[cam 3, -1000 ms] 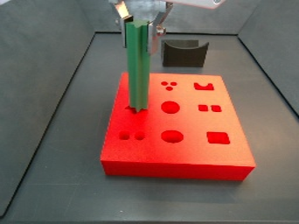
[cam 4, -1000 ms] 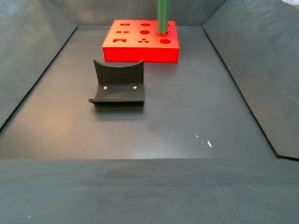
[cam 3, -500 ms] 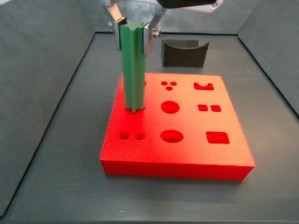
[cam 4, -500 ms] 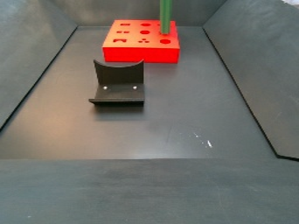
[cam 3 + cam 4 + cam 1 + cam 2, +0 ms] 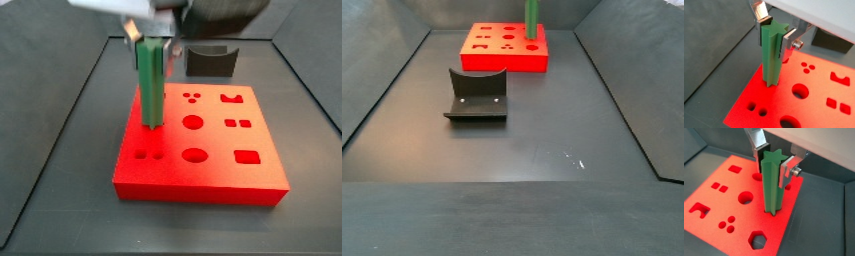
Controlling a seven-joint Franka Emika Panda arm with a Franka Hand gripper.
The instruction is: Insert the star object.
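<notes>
The star object (image 5: 152,85) stands upright on the block (image 5: 201,165) at its nine o'clock edge, gripper (image 5: 151,40) at its top

Wrist views close; side views perhaps opposed.

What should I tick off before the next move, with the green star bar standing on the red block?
1. Pincer shut on the star object, at its top end: ok.
2. Bar upright in both side views: ok.
3. Lower tip at a hole in the red block: ok.
4. Tip seated to full depth: cannot tell.
5. Neighbouring holes free of other pieces: ok.
6. Dark grey curved block on the floor, apart from the red block: ok.
</notes>
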